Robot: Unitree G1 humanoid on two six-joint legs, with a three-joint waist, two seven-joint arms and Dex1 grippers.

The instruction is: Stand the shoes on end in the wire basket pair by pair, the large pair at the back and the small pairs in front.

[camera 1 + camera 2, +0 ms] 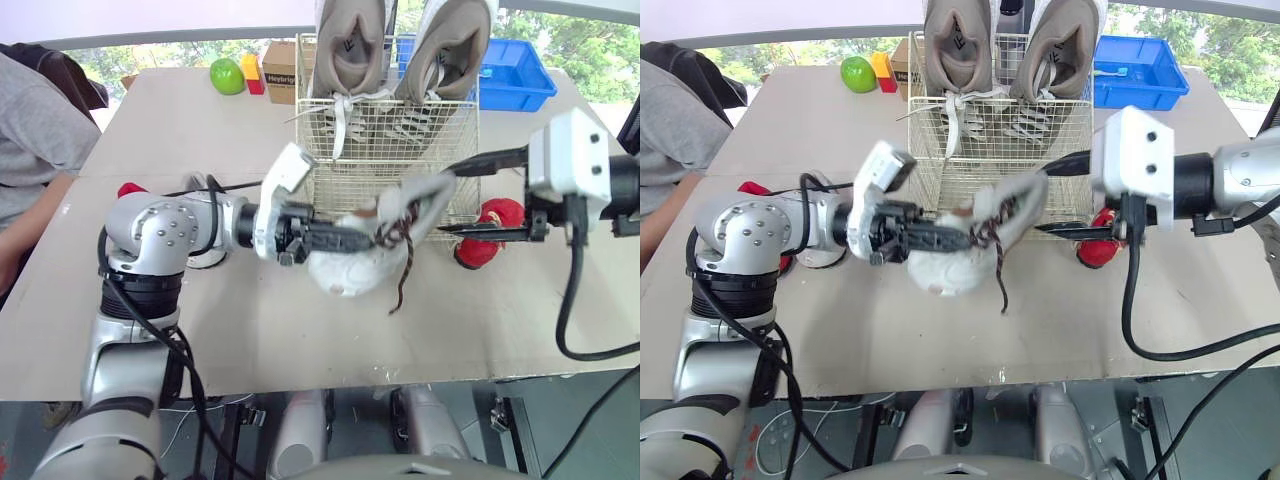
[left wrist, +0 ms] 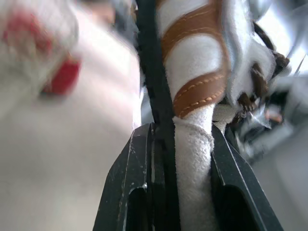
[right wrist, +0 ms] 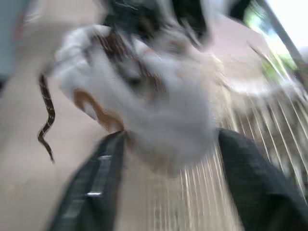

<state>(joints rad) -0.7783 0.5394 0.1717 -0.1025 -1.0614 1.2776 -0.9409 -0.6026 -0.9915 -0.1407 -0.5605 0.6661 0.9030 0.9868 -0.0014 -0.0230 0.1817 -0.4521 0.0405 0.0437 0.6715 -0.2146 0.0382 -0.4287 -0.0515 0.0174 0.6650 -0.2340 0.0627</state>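
Observation:
A small white shoe (image 1: pixel 352 266) with brown stripes and a dangling brown lace hangs well above the table, in front of the wire basket (image 1: pixel 400 160). My left gripper (image 1: pixel 365 238) is shut on its side wall, which the left wrist view shows clamped between both fingers (image 2: pixel 231 183). My right gripper (image 1: pixel 448 198) is open, one finger above and one below the shoe's raised end. Two large grey shoes (image 1: pixel 350 45) stand on end at the back of the basket. A small red shoe (image 1: pixel 488 232) lies behind the right gripper.
A person's grey sleeve (image 1: pixel 30 130) is at the table's left edge. A green apple (image 1: pixel 227 76), a cardboard box (image 1: pixel 280 72) and a blue bin (image 1: pixel 515 75) stand at the back. Another white shoe (image 1: pixel 205 255) and a red shoe (image 1: pixel 130 190) lie by my left arm.

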